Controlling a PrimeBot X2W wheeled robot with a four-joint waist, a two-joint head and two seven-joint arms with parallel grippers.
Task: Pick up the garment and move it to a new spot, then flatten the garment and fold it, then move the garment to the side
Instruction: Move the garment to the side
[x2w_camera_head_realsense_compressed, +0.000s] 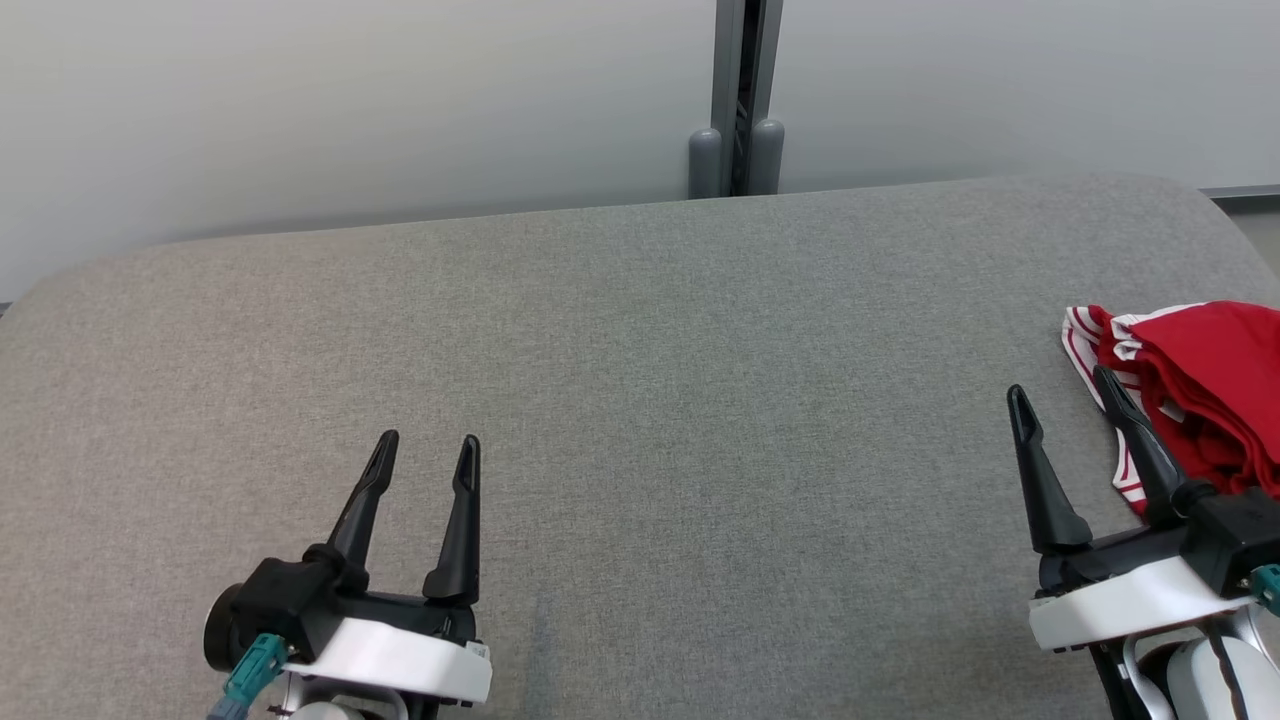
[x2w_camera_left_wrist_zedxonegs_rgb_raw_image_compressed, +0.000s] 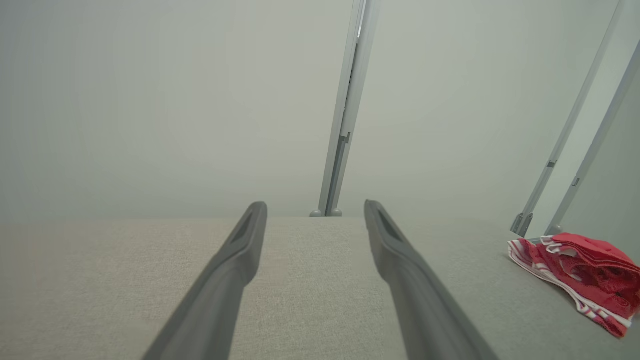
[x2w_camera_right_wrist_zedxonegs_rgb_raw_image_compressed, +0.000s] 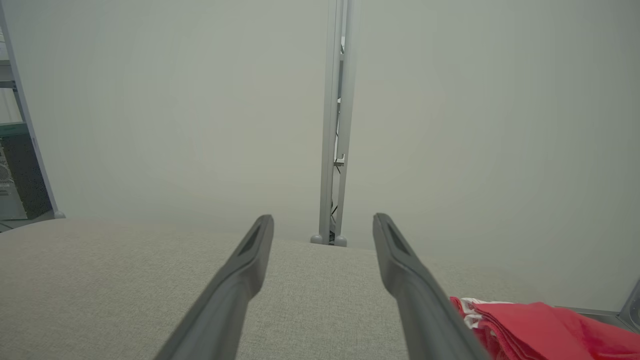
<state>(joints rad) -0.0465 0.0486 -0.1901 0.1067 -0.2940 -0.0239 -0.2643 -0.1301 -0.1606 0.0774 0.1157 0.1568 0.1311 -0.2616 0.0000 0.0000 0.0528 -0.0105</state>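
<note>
Both our grippers stand with fingers spread and nothing between them: the left gripper (x2w_camera_head_realsense_compressed: 429, 440) over the bare grey padded surface (x2w_camera_head_realsense_compressed: 640, 340), the right gripper (x2w_camera_head_realsense_compressed: 1060, 383) just beside the garment (x2w_camera_head_realsense_compressed: 1215, 385), which lies bunched in red layers with striped trim at the surface's right edge. We judge it light, soft and limp, likely to sag and spill open when lifted, so we would pinch through several layers at the near striped edge rather than one loose ply

The grey table (x2w_camera_head_realsense_compressed: 640, 400) is viewed downward from the head and skimmed low from both wrists; the wall post (x2w_camera_head_realsense_compressed: 728, 90) is shared.
</note>
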